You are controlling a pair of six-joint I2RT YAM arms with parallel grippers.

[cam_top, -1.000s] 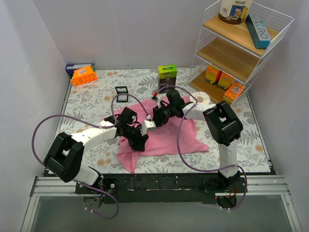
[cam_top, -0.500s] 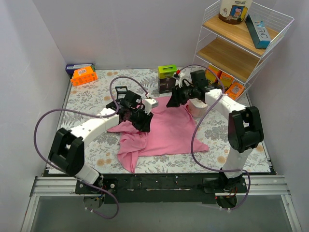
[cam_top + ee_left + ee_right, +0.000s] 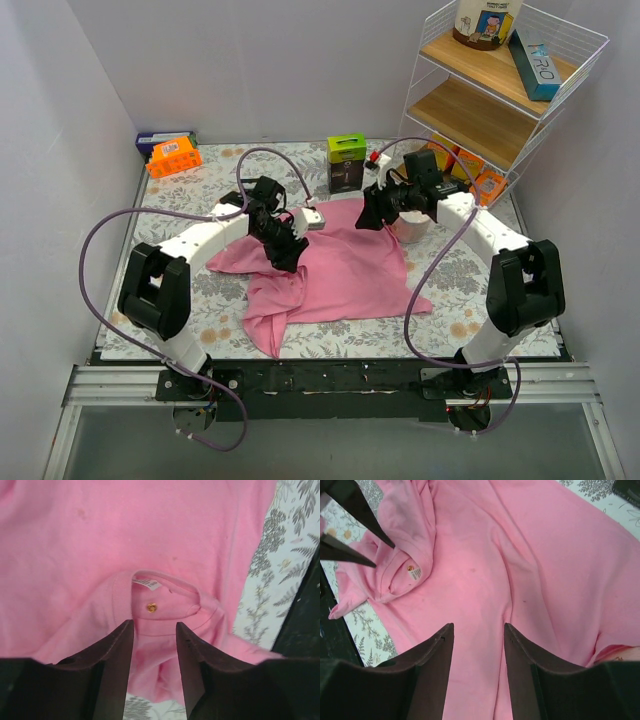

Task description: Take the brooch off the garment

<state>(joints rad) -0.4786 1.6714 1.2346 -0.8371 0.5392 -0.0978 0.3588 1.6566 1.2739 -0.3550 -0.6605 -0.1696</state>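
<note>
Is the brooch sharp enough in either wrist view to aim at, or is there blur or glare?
Left wrist: brooch sharp and evenly lit, no glare; the near fingers are dark and soft. Right wrist: brooch a tiny speck by the collar tag, garment in focus. Top view: brooch not resolvable.

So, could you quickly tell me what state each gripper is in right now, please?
Left gripper: open, holding nothing, above the garment by the brooch.
Right gripper: open, holding nothing, above the garment.

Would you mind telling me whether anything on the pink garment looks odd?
A small gold brooch sits just inside the neckline of the garment, below the white label; a few faint dark specks also mark the fabric.
</note>
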